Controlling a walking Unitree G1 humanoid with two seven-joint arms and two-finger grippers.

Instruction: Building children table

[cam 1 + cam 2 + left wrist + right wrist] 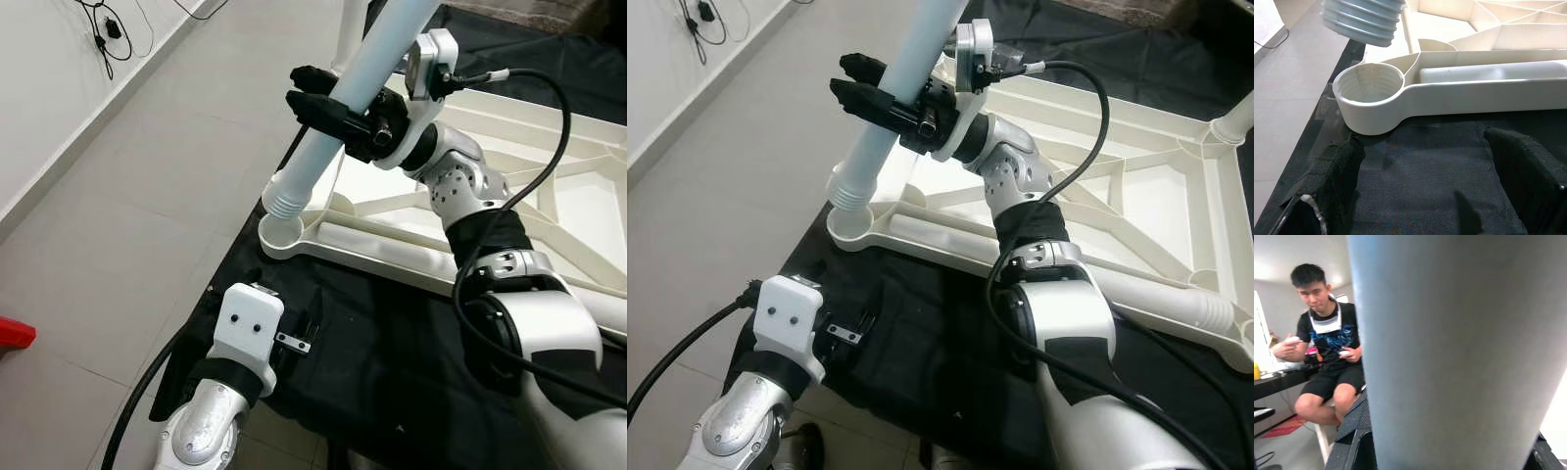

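The table leg (343,108) and tabletop frame (509,186) look like smooth, slightly glossy cream plastic, the leg's end ribbed with threads. Beneath lies matt black woven cloth (1425,181). The floor (118,225) is smooth pale tile.

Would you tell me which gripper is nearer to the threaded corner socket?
Left. The left gripper rests open just before the corner socket; the right gripper grips the table leg above it.

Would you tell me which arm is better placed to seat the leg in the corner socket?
The right: its tool already grips the table leg, whose threaded end hangs just above the socket. The left tool is open, low on the black cloth.
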